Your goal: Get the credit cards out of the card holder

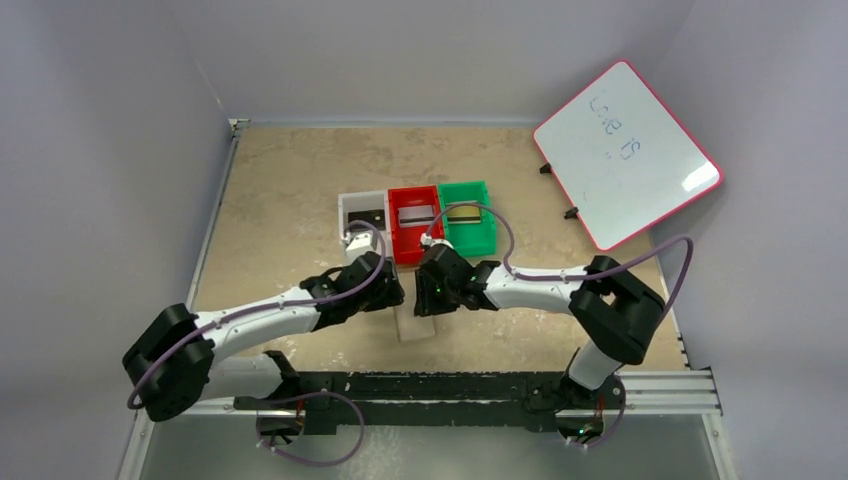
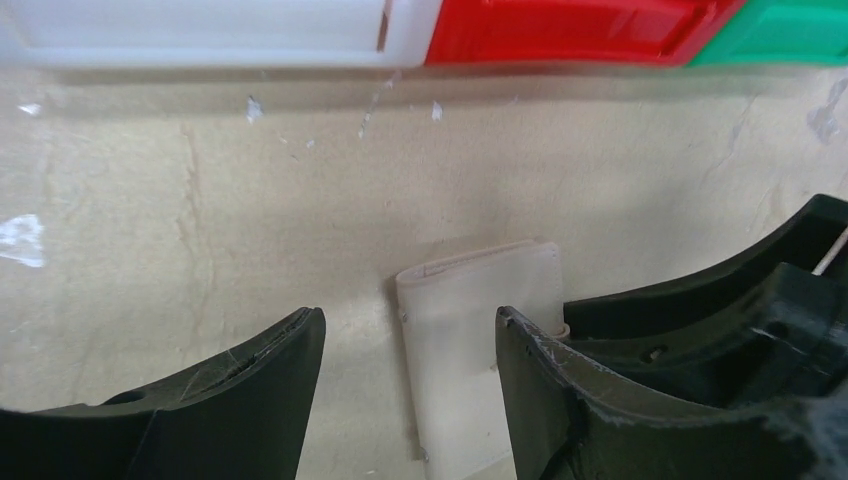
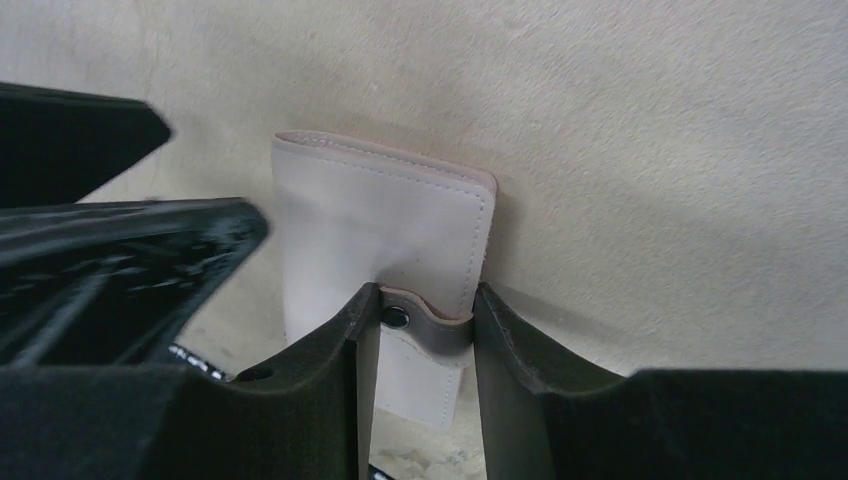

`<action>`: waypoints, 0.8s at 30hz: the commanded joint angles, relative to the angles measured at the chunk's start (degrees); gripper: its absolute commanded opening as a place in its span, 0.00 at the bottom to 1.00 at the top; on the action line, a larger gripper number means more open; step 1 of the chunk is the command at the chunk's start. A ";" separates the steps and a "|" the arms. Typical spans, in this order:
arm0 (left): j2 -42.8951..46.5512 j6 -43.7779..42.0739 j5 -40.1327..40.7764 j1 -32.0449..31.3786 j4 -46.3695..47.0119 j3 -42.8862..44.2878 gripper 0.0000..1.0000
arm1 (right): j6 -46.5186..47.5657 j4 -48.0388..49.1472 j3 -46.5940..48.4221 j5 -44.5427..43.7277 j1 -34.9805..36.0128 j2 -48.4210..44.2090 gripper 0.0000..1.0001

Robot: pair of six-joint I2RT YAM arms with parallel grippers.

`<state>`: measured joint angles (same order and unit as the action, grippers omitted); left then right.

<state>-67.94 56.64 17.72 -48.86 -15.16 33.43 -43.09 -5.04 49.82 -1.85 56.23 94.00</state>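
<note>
The card holder (image 1: 415,322), tan-beige and folded shut, lies flat on the table between both grippers. My right gripper (image 3: 425,300) is shut on its snap tab (image 3: 430,325), which is unsnapped and buckled between the fingers; the wallet body (image 3: 380,230) lies beyond them. My left gripper (image 2: 410,318) is open just above the table, with the card holder (image 2: 470,340) lying partly between its fingers. A black card (image 1: 370,216), a silvery card (image 1: 415,215) and a gold card (image 1: 463,213) lie in three bins. No card shows at the wallet.
The clear bin (image 1: 347,212), red bin (image 1: 396,235) and green bin (image 1: 487,232) stand in a row just beyond the grippers. A pink-framed whiteboard (image 1: 625,155) leans at the back right. The right gripper's body (image 2: 740,330) is close beside my left fingers.
</note>
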 commanded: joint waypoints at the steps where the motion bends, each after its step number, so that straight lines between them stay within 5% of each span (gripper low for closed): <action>1: -4.00 2.84 -0.65 -1.99 4.91 -0.53 0.62 | -0.67 4.07 -2.52 7.23 -0.55 -2.38 0.11; 15: -12.43 4.76 -0.47 -6.07 6.34 -2.40 0.42 | -3.49 20.22 -12.85 22.70 -9.72 -5.31 0.11; 20: -11.89 5.87 3.10 -7.09 4.08 -2.06 0.43 | -3.61 14.78 -12.02 16.34 -9.98 -7.03 0.18; 24: -10.47 5.62 6.52 -7.08 0.91 -0.34 0.46 | -2.07 7.56 -10.07 8.68 -10.17 -8.12 0.37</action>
<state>-78.32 61.30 21.50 -55.51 -7.31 32.49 -46.35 8.78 37.21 14.28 46.33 88.58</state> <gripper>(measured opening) 0.448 0.298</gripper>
